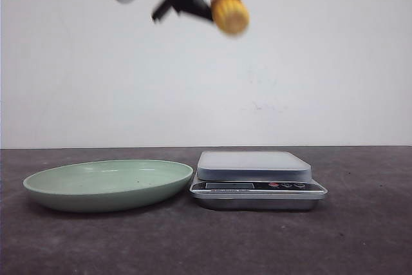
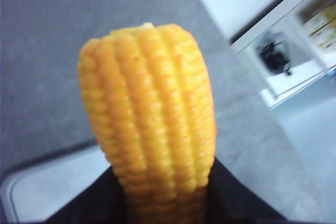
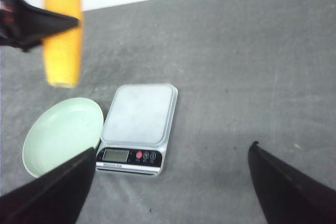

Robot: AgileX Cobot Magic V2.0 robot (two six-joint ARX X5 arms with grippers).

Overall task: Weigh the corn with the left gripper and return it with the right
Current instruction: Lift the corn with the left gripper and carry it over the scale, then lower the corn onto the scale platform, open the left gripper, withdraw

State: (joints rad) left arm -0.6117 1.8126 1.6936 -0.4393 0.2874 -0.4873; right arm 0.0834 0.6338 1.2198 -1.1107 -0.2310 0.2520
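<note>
In the front view, the left hand (image 1: 209, 1) hangs high above the desk (image 1: 360, 236), near the top edge of the picture and blurred. It is closed around the corn (image 1: 230, 13), a stubby yellow-orange piece whose rounded end points toward the camera. The corn is in the air, above the kitchen scale (image 1: 257, 180) and well clear of it. The scale sits on the dark grey desk with its pale platform bare and its display and buttons facing the camera. Just beside it, on the left, lies a shallow pale green plate (image 1: 109, 185); plate rim and scale are very close, and contact cannot be judged.

In the left wrist view, the corn (image 2: 152, 124) fills the middle of the picture, its kernel rows running lengthwise. Dark fingers (image 2: 231, 198) press against its lower part on both sides. Behind it are the grey desk (image 2: 47, 51) and a pale corner of the scale (image 2: 58, 182).

In the right wrist view, the right hand (image 3: 170, 192) is spread wide and holds nothing; its two dark fingers (image 3: 289, 187) stand far apart over the desk (image 3: 236, 51). Beyond them are the scale (image 3: 139, 116) and the green plate (image 3: 58, 129) side by side. The corn (image 3: 63, 40) is gripped by the black left hand (image 3: 71, 22), above the plate's far side in this picture.
</note>
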